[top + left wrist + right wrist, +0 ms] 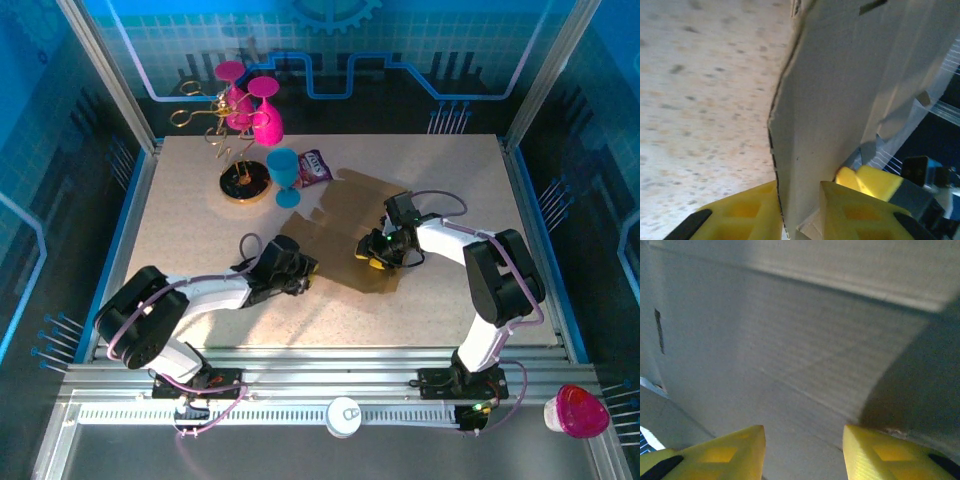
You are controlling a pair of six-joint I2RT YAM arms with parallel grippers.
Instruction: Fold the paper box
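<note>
The paper box (350,212) is a plain brown cardboard sheet with flaps and creases, lying mostly flat in the middle of the table. My left gripper (303,266) is at its near left edge. In the left wrist view that gripper (797,192) is closing on the raised cardboard edge (850,90), one yellow finger on each side. My right gripper (372,252) is low over the box's near right part. In the right wrist view this gripper (804,432) is open, with the creased cardboard face (805,340) close in front and nothing between the fingers.
At the back left stand a gold rack with pink glasses (243,125), a blue goblet (285,172) and a purple snack packet (314,166), all close to the box's far corner. A pink-and-white cup (577,410) sits off the table at front right.
</note>
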